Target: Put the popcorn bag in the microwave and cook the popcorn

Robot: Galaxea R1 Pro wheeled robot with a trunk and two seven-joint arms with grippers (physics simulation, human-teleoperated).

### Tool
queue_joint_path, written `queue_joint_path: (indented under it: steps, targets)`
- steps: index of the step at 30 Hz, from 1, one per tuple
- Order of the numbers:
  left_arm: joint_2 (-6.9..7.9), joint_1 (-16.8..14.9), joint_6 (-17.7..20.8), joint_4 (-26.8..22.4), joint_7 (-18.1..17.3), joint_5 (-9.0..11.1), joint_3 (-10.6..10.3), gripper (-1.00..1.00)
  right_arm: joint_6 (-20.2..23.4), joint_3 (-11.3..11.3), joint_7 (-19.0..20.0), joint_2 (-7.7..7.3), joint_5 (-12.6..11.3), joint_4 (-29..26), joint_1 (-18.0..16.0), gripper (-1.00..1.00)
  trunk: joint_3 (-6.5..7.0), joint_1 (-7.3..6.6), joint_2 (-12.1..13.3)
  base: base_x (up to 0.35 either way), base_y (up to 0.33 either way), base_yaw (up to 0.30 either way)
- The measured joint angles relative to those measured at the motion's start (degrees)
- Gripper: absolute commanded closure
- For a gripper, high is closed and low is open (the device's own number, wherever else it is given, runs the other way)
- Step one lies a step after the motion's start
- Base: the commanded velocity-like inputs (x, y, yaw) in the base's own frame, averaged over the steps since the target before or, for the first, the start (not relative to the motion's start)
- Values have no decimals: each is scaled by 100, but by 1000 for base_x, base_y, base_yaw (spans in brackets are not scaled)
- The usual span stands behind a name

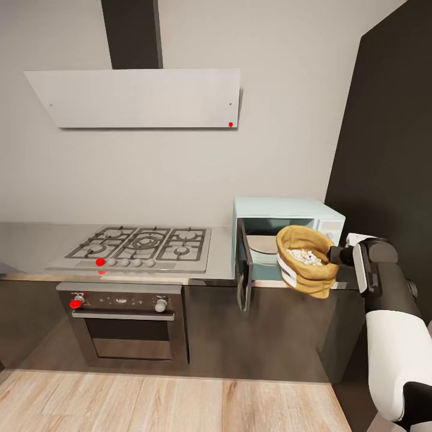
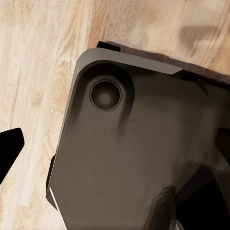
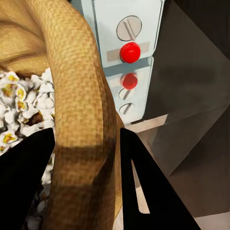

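Right of the hob point(image 1: 139, 246), in front of the open microwave point(image 1: 288, 213), I've got the bag point(image 1: 306, 260) hanging in the air off my right gripper point(image 3: 87, 167), its two dark fingers pinched on the rolled rim, one inside, one outside. Popcorn point(image 3: 21, 103) looks white and puffed in the right wrist view, so I judge the heating is done, or else I'm mid-transfer; I can't say which from this alone. Bag sits just outside the cavity mouth, over the near edge of the countertop point(image 1: 36, 243), tipped a little toward me. Doing this well means keeping the rim level so nothing spills, and moving slowly, because I hold only one fold of soft cloth. Edges to mind: the door point(image 1: 244, 267) stands swung out on the left of the bag, close by, and the knob panel point(image 3: 127, 57) with its red knobs is just beside the bag on the right. Open room lies toward me and above the floor point(image 1: 168, 402); the dark wall on the right hems in my elbow. Left gripper point(image 2: 115, 158): tips at the frame edges over a grey robot part, wide apart and empty.
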Motion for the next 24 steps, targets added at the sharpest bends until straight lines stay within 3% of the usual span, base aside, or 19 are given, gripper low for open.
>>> queue_joint_path:
  steps: [17, 24]
  targets:
    - [2, 0, -4, 0, 0, 1, 0, -100, 0, 26, -26, -45, -1, -68, 0, 100, 0, 0, 0, 3, 0, 0]
    - [9, 0, 2, 9, 0, 10, 8, -100, 0, 27, -23, -44, 1, -68, 0, 100, 0, -3, -1, 259, 0, 0]
